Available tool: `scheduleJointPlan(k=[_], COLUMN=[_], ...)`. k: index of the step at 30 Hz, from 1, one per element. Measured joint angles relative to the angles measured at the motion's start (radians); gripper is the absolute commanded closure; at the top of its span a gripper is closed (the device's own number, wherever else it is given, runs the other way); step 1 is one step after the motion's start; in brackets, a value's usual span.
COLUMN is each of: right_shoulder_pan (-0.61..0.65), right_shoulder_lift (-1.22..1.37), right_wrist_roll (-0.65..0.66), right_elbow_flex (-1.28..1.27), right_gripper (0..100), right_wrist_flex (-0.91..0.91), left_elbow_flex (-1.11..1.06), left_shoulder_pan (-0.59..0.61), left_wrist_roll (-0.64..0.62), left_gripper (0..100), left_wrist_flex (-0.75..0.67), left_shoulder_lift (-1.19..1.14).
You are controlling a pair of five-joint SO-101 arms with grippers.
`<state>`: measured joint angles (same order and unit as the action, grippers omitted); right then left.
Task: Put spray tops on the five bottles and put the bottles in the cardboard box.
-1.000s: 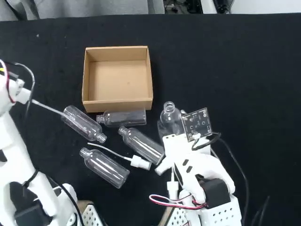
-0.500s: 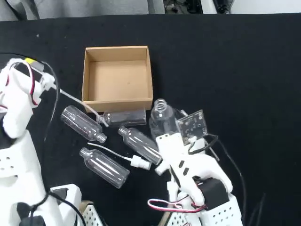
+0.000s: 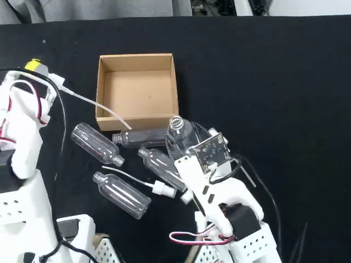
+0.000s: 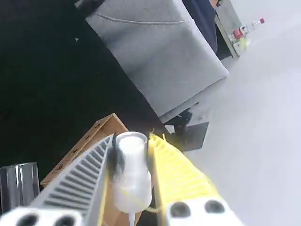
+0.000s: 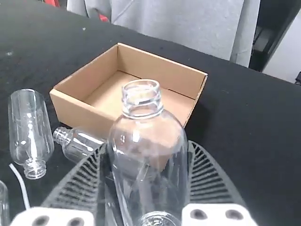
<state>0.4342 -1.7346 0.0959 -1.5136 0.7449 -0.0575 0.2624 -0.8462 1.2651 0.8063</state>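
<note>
Over the last second the left pincer [image 3: 39,71] had swung in from the counter's edge toward the cardboard box [image 3: 137,118], while the right pincer [image 3: 186,143] had carried its bottle [image 3: 178,131] up to the box's near right corner. The counter [image 3: 274,82] was covered in black, with grey fabric [image 5: 178,23] hanging behind it. The left pincer was closed on a white spray top [image 4: 131,174], whose thin dip tube [image 3: 93,104] slanted across the box's front left corner. The right pincer was clamped around the clear, uncapped bottle, which it held upright. Four more bottles [image 3: 98,143] lay on their sides in front of the open brown box, all clear and without tops, and a loose spray top [image 3: 163,189] lay among them.
</note>
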Motion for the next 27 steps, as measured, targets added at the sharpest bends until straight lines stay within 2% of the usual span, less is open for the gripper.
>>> scheduleJointPlan(k=[3, 6, 11, 16, 19, 27], right_shoulder_pan=[0.002, 0.003, 0.003, 0.003, 0.052, 0.075], right_shoulder_lift=[0.000, 0.000, 0.000, 0.000, 0.000, 0.000], right_wrist_roll=[0.049, 0.077, 0.110, 0.140, 0.166, 0.176], right_elbow_flex=[-0.009, -0.014, -0.015, -0.025, -0.043, -0.046], right_gripper=[90.7, 90.7, 90.7, 90.7, 90.7, 90.7], right_wrist_flex=[0.000, 0.000, 0.000, 0.000, 0.000, 0.000], left_elbow_flex=[-0.037, -0.083, -0.192, -0.325, -0.384, -0.439], left_shoulder_pan=[-0.009, -0.077, -0.140, -0.140, -0.149, -0.152], left_wrist_roll=[-0.038, -0.057, -0.068, -0.138, -0.144, -0.172], left_gripper=[97, 97, 97, 97, 97, 97], left_wrist_flex=[-0.003, -0.011, -0.112, -0.226, -0.276, -0.310], left_shoulder_lift=[0.025, 0.051, 0.101, 0.161, 0.196, 0.236])
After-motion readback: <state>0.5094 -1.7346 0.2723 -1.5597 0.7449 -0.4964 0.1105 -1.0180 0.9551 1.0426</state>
